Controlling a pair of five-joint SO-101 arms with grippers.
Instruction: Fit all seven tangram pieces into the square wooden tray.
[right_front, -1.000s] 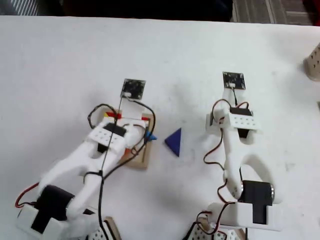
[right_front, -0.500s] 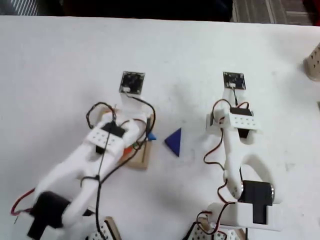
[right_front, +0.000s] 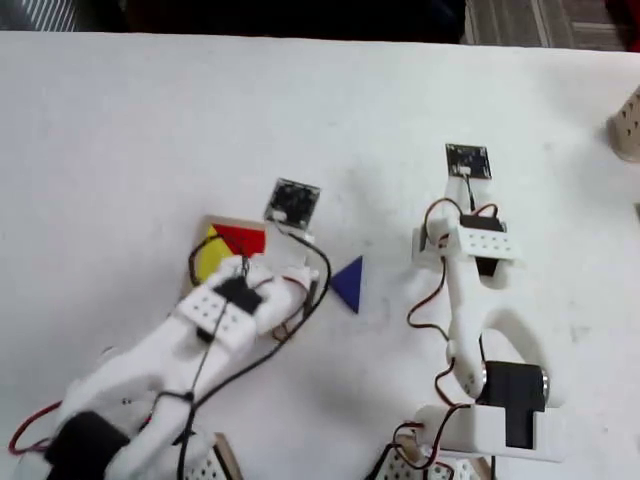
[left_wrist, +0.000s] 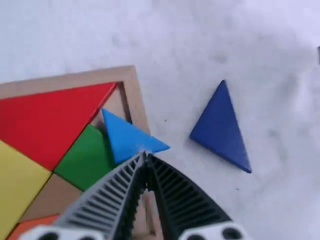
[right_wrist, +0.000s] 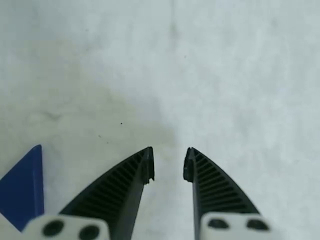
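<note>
Roughly midway between the near and far edges of the white tabletop (right_front: 110, 120), and somewhat toward its left edge, lies the square wooden tray (left_wrist: 132, 95), partly covered in the high view by the left arm (right_front: 150, 360). Inside the tray, a red triangle (left_wrist: 47, 120) lies along the rim, with a yellow piece (left_wrist: 17, 182) touching one of its short sides and a green piece (left_wrist: 86, 159) beside it. An orange piece (left_wrist: 27, 229) shows farther in, and a patch of the tray's bare wooden floor lies between the green, yellow and orange pieces. A light blue triangle (left_wrist: 127, 137) is not seated: it lies tilted across the tray's rim near a corner, one point inside by the green piece and another projecting out above the tabletop. The left hand (left_wrist: 146, 160) is directly at this piece, its two ribbed fingers pressed together, their tips touching the triangle's edge; whether they nip that edge cannot be told. A dark blue triangle (left_wrist: 221, 127) lies flat on the tabletop just outside the tray, apart from it, between the tray and the right arm (right_front: 470, 300). The right hand (right_wrist: 168, 165) is over bare tabletop right of the middle, its fingers spread with tabletop showing between them; a corner of the dark blue triangle appears beside it in the right wrist view.
</note>
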